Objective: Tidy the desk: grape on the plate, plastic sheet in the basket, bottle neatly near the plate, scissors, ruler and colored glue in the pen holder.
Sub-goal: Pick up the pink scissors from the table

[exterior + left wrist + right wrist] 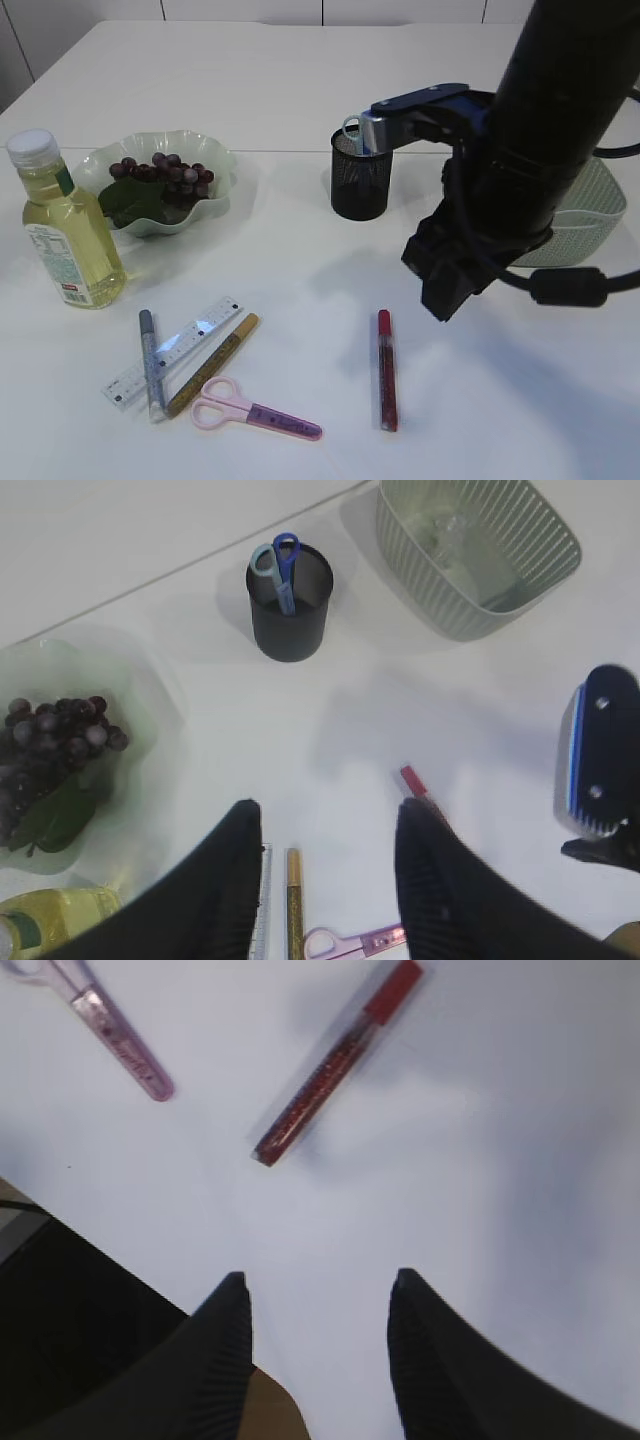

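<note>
The grapes (160, 175) lie on the green plate (215, 155), and the bottle (65, 235) stands upright to its left. Ruler (180, 348), silver glue (150, 365), gold glue (212, 365) and pink scissors (255, 412) lie together at the front left. Red glue (385, 368) lies alone at centre. The black pen holder (362, 180) holds blue scissors (285, 555). A clear plastic sheet (450, 535) rests in the basket (540, 575). My left gripper (328, 810) hangs open high above the gold glue. My right gripper (320, 1278) is open over bare table in front of the red glue (330, 1070).
My right arm (540, 150) fills the right side and covers part of the basket (590, 215). Its blue and silver wrist part (400, 115) hangs above the pen holder in the exterior view. The table's front edge shows at the lower left of the right wrist view.
</note>
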You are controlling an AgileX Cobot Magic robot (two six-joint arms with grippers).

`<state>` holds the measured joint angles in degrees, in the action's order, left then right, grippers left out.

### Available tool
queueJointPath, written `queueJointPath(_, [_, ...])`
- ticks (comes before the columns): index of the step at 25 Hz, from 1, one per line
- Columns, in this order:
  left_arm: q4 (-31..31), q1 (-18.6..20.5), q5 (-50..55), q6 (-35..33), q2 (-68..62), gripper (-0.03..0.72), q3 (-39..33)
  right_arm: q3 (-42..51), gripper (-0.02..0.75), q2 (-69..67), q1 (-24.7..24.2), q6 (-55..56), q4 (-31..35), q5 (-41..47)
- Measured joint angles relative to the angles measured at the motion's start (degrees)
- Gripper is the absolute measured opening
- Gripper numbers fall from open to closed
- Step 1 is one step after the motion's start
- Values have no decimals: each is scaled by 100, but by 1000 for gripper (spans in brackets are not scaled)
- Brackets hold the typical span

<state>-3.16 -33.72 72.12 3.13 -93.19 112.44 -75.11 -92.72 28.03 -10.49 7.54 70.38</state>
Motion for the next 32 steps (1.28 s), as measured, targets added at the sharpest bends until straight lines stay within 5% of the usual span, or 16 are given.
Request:
queueJointPath(5, [0, 0, 33, 49, 663, 328, -56, -53, 366, 0, 631, -466, 28, 0])
queueJointPath(11, [0, 0, 46, 84, 1619, 328, -925, -66, 366, -73, 1154, -1035, 34, -109])
queueJointPath(20, [-93, 0, 49, 104, 2695, 327, -2190, -151, 366, -709, 1362, -1951, 388, -828])
queueJointPath(32, [18, 0, 59, 114, 2879, 310, -2406, -1196, 366, -2147, 1527, -2306, 460, -742])
